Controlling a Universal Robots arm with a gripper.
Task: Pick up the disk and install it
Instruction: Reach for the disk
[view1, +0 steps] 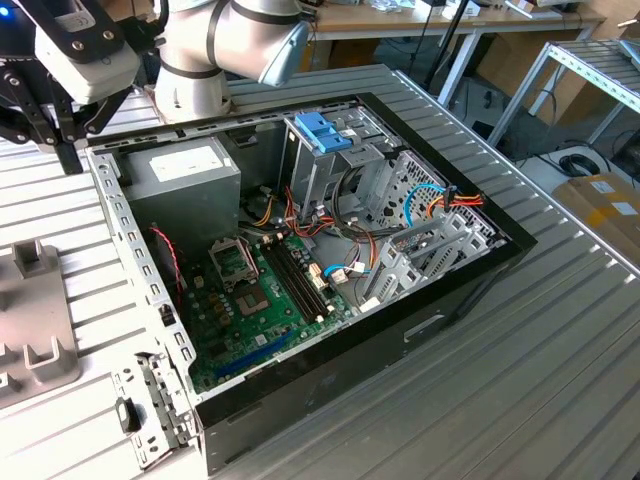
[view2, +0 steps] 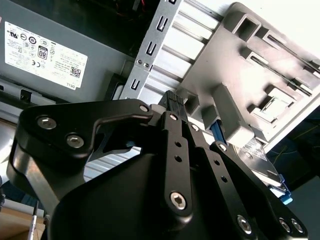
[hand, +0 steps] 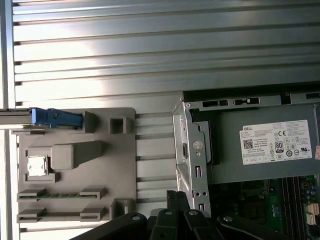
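Disk (hand: 54, 118) stands on edge at the tray's (hand: 122, 165) corner farthest from the case (hand: 192, 150), long axis square to the case wall. Claw (hand: 175, 197) hangs beside that wall, clear of the disk (closed). Disk lies across the tray, toward the exterior view's left.

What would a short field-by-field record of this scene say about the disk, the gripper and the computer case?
disk: on edge in the grey fixture, outside the case, not installed
gripper: near the case's edge, apart from the disk
computer case: open, motherboard exposed
drive cage: blue latch on top
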